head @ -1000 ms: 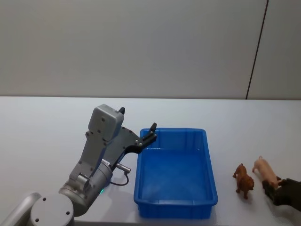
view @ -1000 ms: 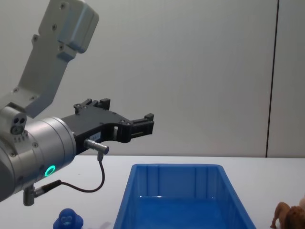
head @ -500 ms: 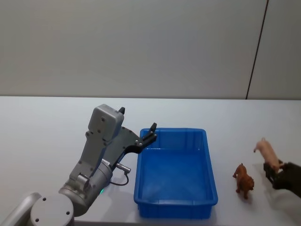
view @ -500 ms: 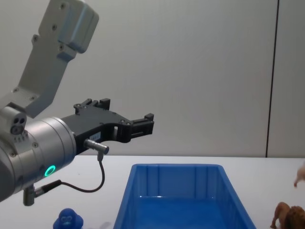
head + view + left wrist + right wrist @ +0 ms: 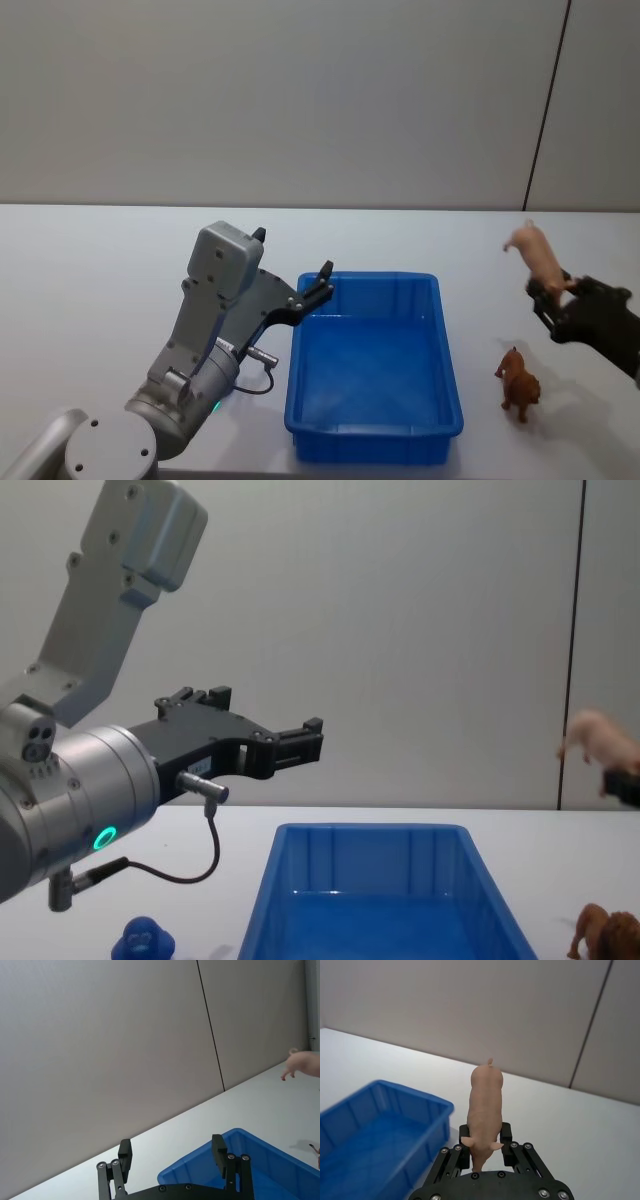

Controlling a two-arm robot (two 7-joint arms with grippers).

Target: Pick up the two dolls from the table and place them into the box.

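My right gripper point(image 5: 548, 289) is shut on the pale pink pig doll point(image 5: 533, 250) and holds it in the air, to the right of the blue box point(image 5: 452, 372) and above the table point(image 5: 100, 270). In the right wrist view the pig point(image 5: 485, 1102) stands up between the fingers point(image 5: 506, 1136), with the box point(image 5: 395, 1094) off to one side. The small deep-blue doll point(image 5: 142, 942) sits on the table left of the box point(image 5: 370, 832), under my left arm. My left gripper point(image 5: 322, 281) hovers open over the box's far-left corner with nothing in it.
A brown toy animal point(image 5: 519, 384) stands on the table right of the box, below the raised pig. The brown toy point(image 5: 600, 932) also shows low at the right in the chest view. A wall with a dark vertical seam lies behind the table.
My right gripper has lifted the pig off the table, carrying it up and a little toward the box. The left arm has not moved.
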